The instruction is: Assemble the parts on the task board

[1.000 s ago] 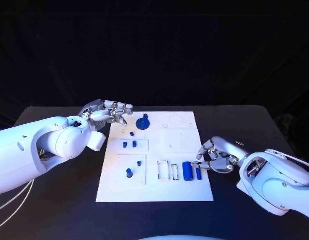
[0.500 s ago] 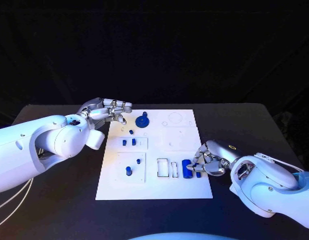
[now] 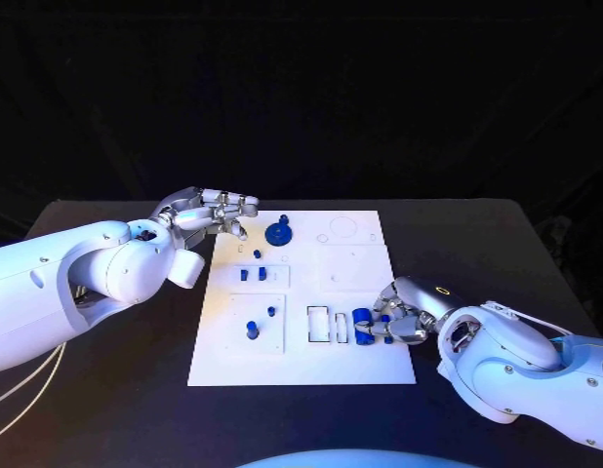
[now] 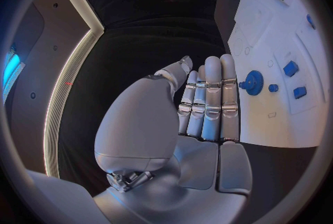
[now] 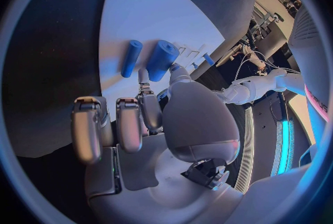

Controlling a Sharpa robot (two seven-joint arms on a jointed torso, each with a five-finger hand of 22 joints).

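The white task board (image 3: 343, 370) lies mid-table. Near its right edge two blue cylinders lie side by side, a thick one (image 3: 364, 327) (image 5: 161, 59) and a thin one (image 5: 130, 57). My right hand (image 3: 400, 317) (image 5: 149, 118) is at the thick cylinder's near end, with a fingertip and the thumb on either side of it; whether they pinch it is unclear. A blue gear (image 3: 279, 234) (image 4: 253, 82) stands near the board's far edge. My left hand (image 3: 212, 215) (image 4: 205, 102) hovers by the board's far left corner, fingers stretched out and holding nothing.
Small blue pieces (image 3: 253, 276) (image 4: 291, 67) sit in the board's left recesses, and two more (image 3: 253, 331) are lower down. Narrow slots (image 3: 319, 325) lie just left of the cylinders. Black table (image 3: 104, 390) surrounds the board.
My right hand has slid left along the board's right edge until its fingers reach the thick cylinder. The left hand has barely moved.
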